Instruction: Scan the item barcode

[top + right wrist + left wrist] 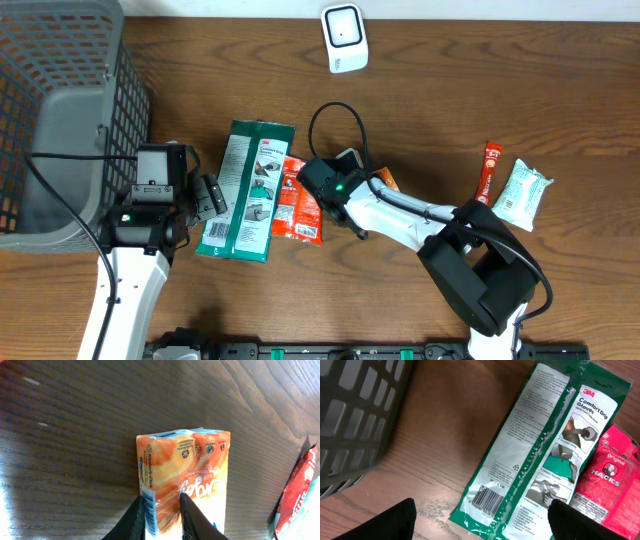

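Observation:
An orange tissue pack (pixel 200 470) lies on the wooden table, with my right gripper (pixel 162 519) part open at its near end, where a barcode strip runs. From overhead only an orange corner of this pack (pixel 386 179) shows beside the right gripper (pixel 362 188). The white scanner (pixel 344 38) stands at the table's far edge. My left gripper (pixel 480 525) is open and holds nothing. It hovers over the lower end of a green glove package (pixel 545 445), whose barcode (pixel 487 500) lies between the fingers. In the overhead view the left gripper (pixel 208 195) is next to that package (pixel 247 190).
A grey mesh basket (pixel 60 110) fills the far left. A red Hacks packet (pixel 298 200) lies beside the glove package. At the right lie a narrow red stick packet (pixel 488 170) and a pale green packet (pixel 524 195).

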`<state>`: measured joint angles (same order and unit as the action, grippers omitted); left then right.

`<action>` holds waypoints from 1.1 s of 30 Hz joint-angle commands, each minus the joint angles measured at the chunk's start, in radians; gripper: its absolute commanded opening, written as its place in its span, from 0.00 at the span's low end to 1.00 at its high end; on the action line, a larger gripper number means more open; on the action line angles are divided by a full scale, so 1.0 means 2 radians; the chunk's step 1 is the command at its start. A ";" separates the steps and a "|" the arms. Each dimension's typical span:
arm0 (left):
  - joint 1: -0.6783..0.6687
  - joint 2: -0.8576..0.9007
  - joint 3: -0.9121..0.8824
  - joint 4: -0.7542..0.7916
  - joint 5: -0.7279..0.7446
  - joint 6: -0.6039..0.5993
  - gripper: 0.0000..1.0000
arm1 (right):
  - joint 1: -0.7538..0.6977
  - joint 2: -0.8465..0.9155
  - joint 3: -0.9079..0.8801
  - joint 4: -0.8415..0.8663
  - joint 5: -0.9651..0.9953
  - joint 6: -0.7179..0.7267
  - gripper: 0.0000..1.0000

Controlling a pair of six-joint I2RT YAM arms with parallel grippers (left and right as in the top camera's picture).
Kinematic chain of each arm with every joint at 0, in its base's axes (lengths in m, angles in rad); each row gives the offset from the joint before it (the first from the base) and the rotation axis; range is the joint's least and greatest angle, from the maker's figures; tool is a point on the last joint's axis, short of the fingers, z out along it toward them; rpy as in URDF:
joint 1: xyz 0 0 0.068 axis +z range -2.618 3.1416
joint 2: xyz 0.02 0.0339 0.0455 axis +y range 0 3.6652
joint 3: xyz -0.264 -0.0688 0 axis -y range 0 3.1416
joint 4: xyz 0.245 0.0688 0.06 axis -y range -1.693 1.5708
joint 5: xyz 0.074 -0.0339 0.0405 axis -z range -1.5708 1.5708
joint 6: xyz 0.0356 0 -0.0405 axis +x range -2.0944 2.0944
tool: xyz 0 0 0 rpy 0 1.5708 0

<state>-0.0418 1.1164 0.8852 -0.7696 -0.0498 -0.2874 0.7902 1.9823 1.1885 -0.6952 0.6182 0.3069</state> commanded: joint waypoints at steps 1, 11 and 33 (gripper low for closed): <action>0.002 0.000 0.007 0.000 0.003 -0.001 0.85 | 0.002 0.006 -0.003 -0.001 0.001 0.001 0.15; 0.002 0.000 0.007 0.000 0.003 -0.001 0.85 | 0.003 0.007 -0.004 -0.004 -0.001 0.002 0.17; 0.002 0.000 0.007 0.000 0.003 -0.001 0.85 | -0.126 -0.177 0.030 -0.055 -0.317 0.016 0.01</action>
<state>-0.0418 1.1164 0.8852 -0.7696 -0.0498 -0.2874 0.6460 1.6707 1.2377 -0.7994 0.3008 0.3237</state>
